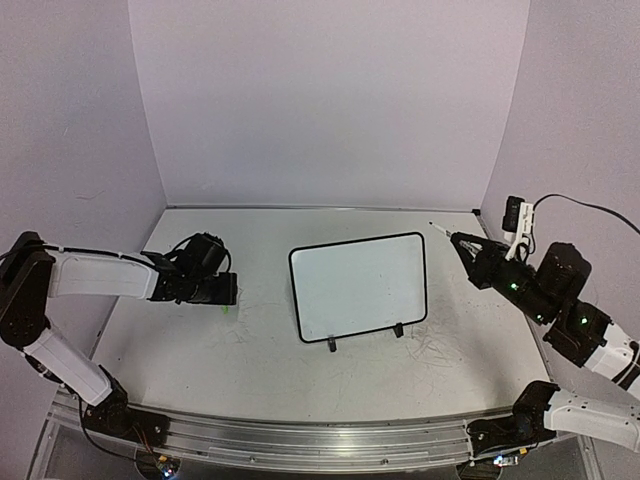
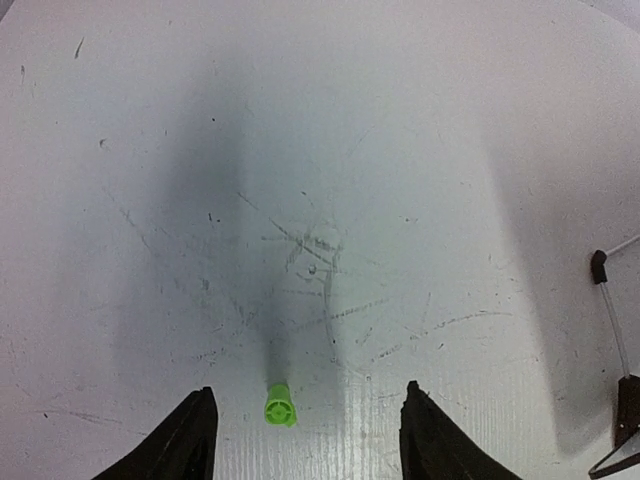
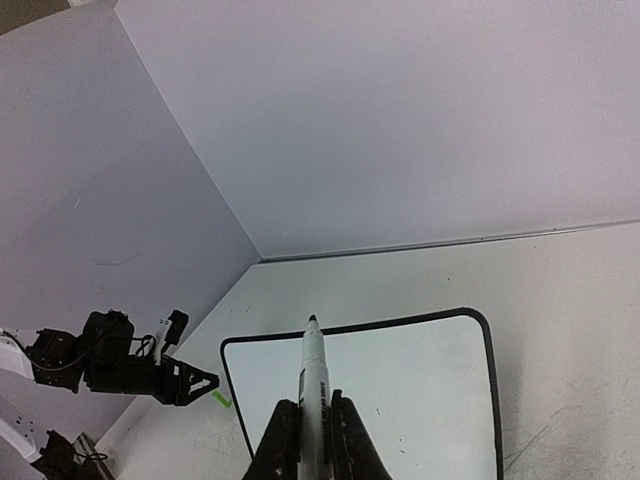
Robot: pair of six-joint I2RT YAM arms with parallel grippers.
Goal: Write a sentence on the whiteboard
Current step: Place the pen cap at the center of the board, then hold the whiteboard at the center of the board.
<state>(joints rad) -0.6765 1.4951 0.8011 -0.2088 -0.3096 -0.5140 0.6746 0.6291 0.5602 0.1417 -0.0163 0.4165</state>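
Note:
The whiteboard (image 1: 360,285) stands on two small black feet at the table's middle, its face blank; it also shows in the right wrist view (image 3: 400,390). My right gripper (image 1: 462,243) is shut on a white marker (image 3: 314,375) with a dark uncapped tip, held in the air right of the board's top right corner, apart from it. My left gripper (image 1: 228,290) is open, low over the table to the left of the board. A green marker cap (image 2: 280,405) lies on the table between its fingers (image 2: 190,440), untouched; it also shows in the top view (image 1: 228,308).
The white tabletop (image 1: 250,350) carries old scribbles. Lilac walls close in the back and both sides. One black foot of the board and its frame edge show at the right of the left wrist view (image 2: 628,410).

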